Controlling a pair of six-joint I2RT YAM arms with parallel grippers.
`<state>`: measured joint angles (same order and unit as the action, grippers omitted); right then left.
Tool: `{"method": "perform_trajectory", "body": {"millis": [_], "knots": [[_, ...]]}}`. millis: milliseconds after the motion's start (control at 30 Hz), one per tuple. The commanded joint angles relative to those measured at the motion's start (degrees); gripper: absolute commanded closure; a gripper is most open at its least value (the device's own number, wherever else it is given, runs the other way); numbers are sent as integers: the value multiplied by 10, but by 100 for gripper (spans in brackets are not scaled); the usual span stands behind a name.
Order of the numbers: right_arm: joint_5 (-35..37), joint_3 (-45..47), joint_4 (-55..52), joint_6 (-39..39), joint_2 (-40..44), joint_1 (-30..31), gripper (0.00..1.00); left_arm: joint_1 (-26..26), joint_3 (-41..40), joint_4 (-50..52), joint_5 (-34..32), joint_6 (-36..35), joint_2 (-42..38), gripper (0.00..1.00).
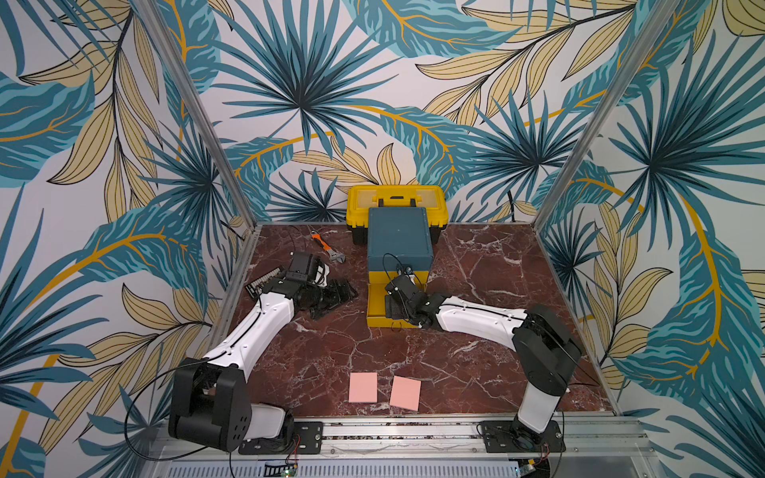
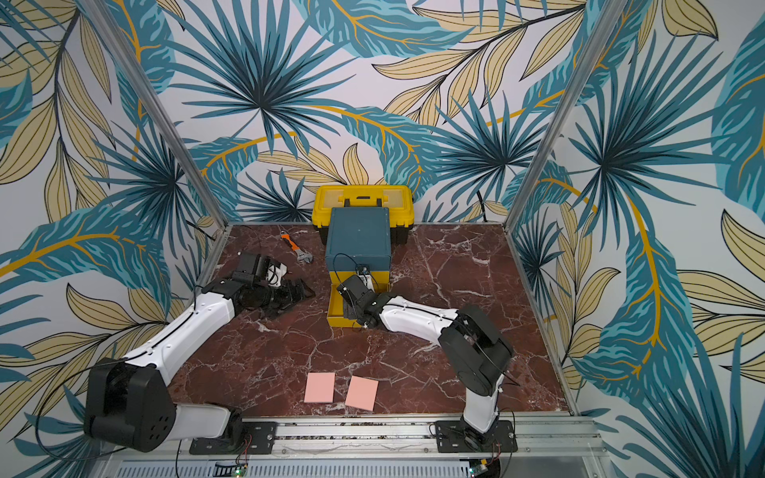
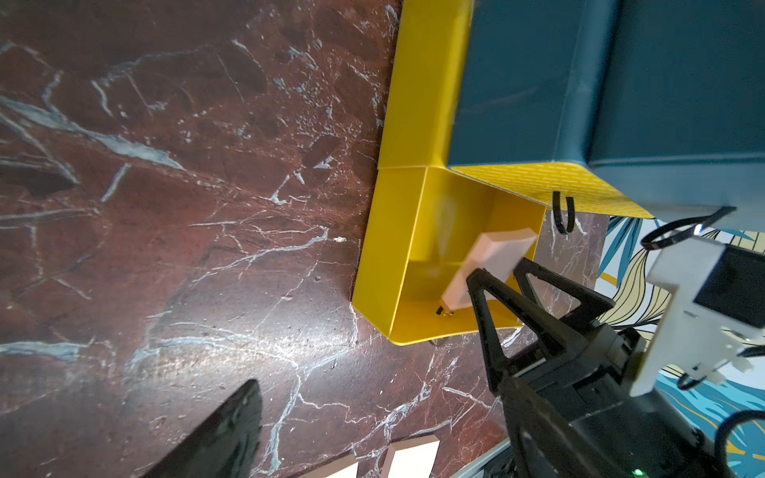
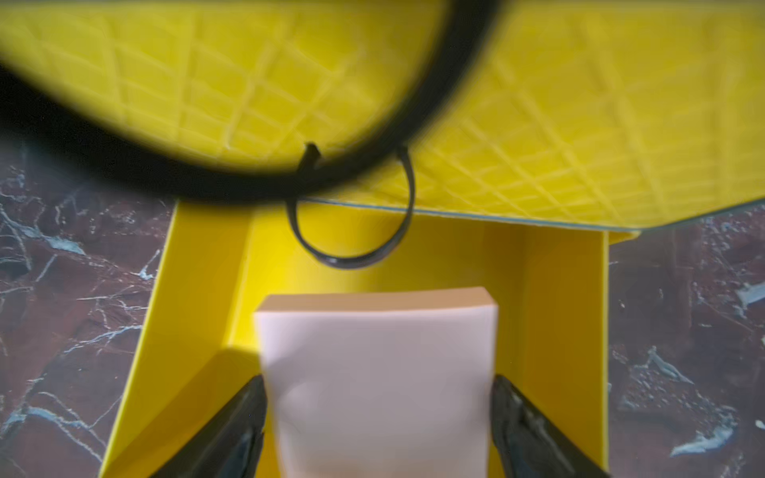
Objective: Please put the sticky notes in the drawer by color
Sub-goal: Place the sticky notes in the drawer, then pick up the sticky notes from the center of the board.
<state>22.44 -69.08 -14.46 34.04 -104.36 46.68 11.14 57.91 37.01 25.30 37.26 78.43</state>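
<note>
Sticky notes, pink, 3 in view; no green or blue ones seen

Pad 1 (image 4: 376, 331): between the fingers of the right gripper (image 4: 377, 378), over the open bottom drawer (image 1: 374, 308) of the teal cabinet (image 1: 399, 236). Cabinet stands mid-way along the back edge of the table (image 1: 476, 289), just in front of the yellow toolbox (image 1: 396, 198). Fingers press on the pad's two side edges at its near end, so we log it as held. Long axis runs straight ahead of the fingers, front-to-back along the drawer, twd the cabinet body. Left wrist view shows it tilted, not flat, low end by the drawer's front wall. Yellow floor shows either side of the pad, so we judge a plain release should land it inside. Risk: it ends up propped on the front wall

Pad 2 (image 1: 363, 387), pad 3 (image 1: 405, 392): flat on the table, side by side but apart, near the front edge, about mid-way along it, well apart from both grippers. Long axes run roughly front-to-back, pad 3 skewed a little

Left gripper (image 1: 345, 291): low over the table twd its left edge, fingers wide, nothing between them

Nearer arm for pads 2–3: we can't call it; pad 3 lies twd the right arm's base, pad 2 twd the left's
</note>
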Motion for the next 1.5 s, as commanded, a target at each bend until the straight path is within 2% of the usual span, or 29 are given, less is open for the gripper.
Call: {"method": "perform_trajectory", "body": {"millis": [0,133,467,633,833,1000,1167,1467], "knots": [[-7,-3,-5,2,-7,-2,11,-5,3,2,-7,-11,-1,8],[4,-13,-14,-10,8,-2,8,-5,-3,-5,-7,-11,2,8],[22,-39,-60,-16,71,-1,8,-5,5,-17,-4,-22,11,8],[28,-54,-124,0,96,-1,8,-5,14,-22,-7,-28,18,8],[46,-9,-201,71,180,3,9,-5,11,-41,12,-32,40,8],[103,28,-303,127,245,44,9,9,10,-55,22,-38,48,8],[119,65,-378,213,296,86,9,18,14,-58,19,-39,53,8],[104,73,-475,389,269,219,8,21,12,-53,13,-40,44,7]]}}
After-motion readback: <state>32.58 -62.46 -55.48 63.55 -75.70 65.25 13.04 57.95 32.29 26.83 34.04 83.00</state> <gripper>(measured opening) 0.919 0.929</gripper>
